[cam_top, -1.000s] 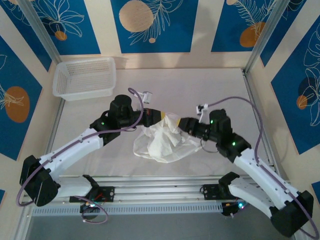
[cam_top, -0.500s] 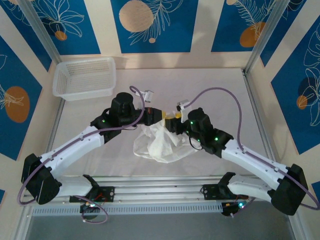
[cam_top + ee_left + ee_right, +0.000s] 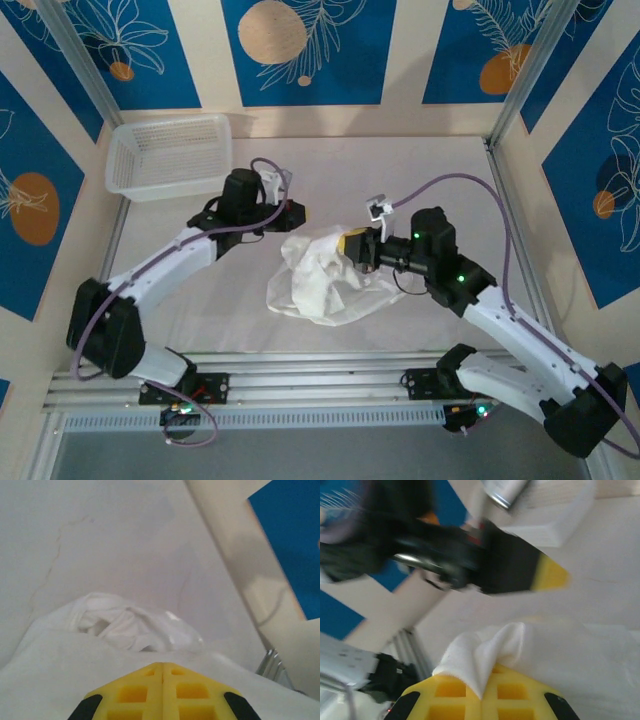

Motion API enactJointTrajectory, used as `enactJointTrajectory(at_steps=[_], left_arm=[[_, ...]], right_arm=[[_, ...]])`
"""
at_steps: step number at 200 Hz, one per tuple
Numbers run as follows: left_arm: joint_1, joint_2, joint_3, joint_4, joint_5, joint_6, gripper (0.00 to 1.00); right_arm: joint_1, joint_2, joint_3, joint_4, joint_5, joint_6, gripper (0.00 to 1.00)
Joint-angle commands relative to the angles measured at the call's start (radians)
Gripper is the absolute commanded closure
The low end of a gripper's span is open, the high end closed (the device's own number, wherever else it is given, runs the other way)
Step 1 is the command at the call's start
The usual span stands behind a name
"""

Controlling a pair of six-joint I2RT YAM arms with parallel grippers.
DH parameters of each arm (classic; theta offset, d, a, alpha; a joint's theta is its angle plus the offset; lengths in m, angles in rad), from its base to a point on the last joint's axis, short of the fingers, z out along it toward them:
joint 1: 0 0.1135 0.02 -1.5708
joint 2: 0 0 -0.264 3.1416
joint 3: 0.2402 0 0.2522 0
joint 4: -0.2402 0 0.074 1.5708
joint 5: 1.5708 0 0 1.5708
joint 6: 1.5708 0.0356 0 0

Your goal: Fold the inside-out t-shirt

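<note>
The inside-out t-shirt (image 3: 320,278) lies crumpled in a white heap at the middle of the table. My right gripper (image 3: 352,245) is at the heap's upper right edge. In the right wrist view its yellow jaws (image 3: 487,674) are shut on a fold of the t-shirt (image 3: 485,655) that stands up between them. My left gripper (image 3: 297,212) hovers up and left of the heap, apart from it. Its yellow jaws (image 3: 163,666) are pressed together with nothing seen between them, and the bunched t-shirt (image 3: 125,625) lies ahead of them. The left gripper's yellow tip (image 3: 550,574) shows bare in the right wrist view.
A white mesh basket (image 3: 170,155) stands at the table's back left corner. Metal frame posts run along both sides, and patterned walls close in the table. Bare table lies left of the heap and behind it.
My right gripper has shut on the shirt's upper edge and shifted a little left. My left arm has drawn back up and to the left, off the cloth.
</note>
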Motion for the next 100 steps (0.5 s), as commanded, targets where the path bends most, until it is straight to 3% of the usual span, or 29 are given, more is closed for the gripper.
enactJointTrajectory(at_steps=[1, 40, 70, 100], left_arm=[[-0.003, 0.003, 0.023, 0.062, 0.074, 0.019, 1.0], [-0.027, -0.243, -0.094, -0.016, -0.071, 0.063, 0.68], [-0.188, -0.43, -0.143, -0.128, -0.268, 0.057, 0.67], [-0.362, -0.383, -0.101, -0.126, -0.301, 0.02, 0.68]], right_arm=[[-0.034, -0.023, -0.021, 0.084, -0.12, 0.132, 1.0], [-0.066, 0.039, 0.029, -0.015, 0.036, 0.157, 1.0], [-0.088, 0.085, 0.049, -0.033, 0.087, 0.176, 1.0], [-0.1, 0.115, 0.064, -0.045, 0.105, 0.2, 1.0]])
